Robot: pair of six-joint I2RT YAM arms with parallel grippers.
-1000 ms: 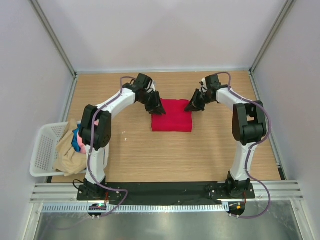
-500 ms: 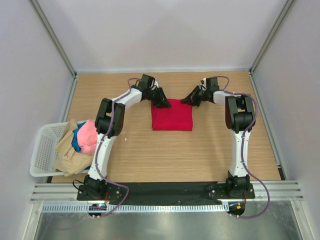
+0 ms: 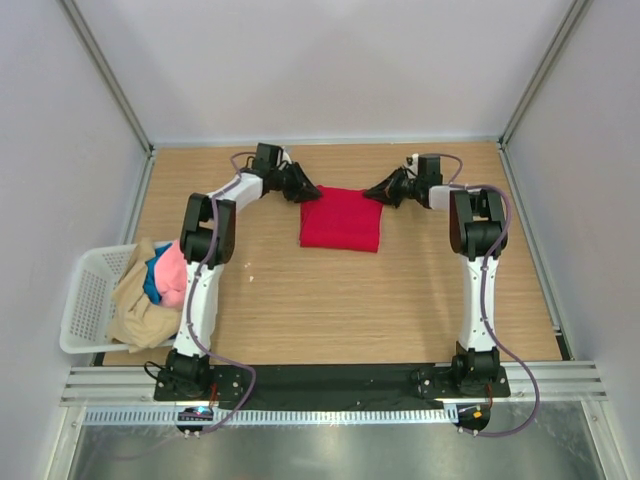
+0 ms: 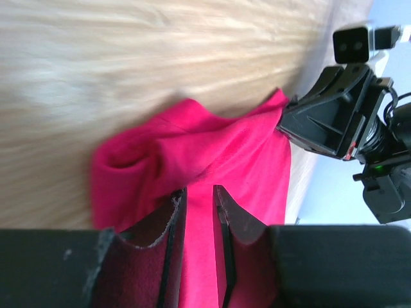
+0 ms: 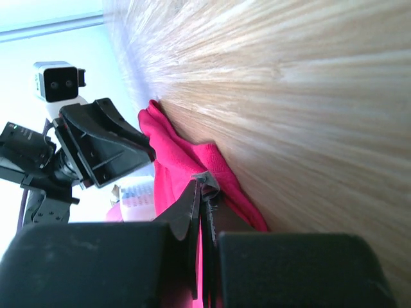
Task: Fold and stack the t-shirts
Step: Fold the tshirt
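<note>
A folded bright red t-shirt (image 3: 340, 224) lies flat on the wooden table (image 3: 330, 300), past its middle. My left gripper (image 3: 305, 191) is low at the shirt's far left corner. In the left wrist view its jaws (image 4: 196, 189) stand a little apart with red cloth (image 4: 237, 154) filling the gap between them. My right gripper (image 3: 376, 192) is at the far right corner, and its jaws (image 5: 202, 183) are pressed together on a thin edge of the red cloth (image 5: 170, 167). Beige (image 3: 135, 300), pink (image 3: 175, 275) and blue (image 3: 152, 283) t-shirts lie heaped in the basket.
A white mesh basket (image 3: 88, 300) hangs over the table's left edge beside the left arm. Grey walls and metal posts close in the table at the back and both sides. Bare wood lies between the red shirt and the arm bases.
Both grippers have sunk to the shirt's far corners and moved farther from the arm bases, and the right one has closed. The shirt's far edge has shifted slightly farther back.
</note>
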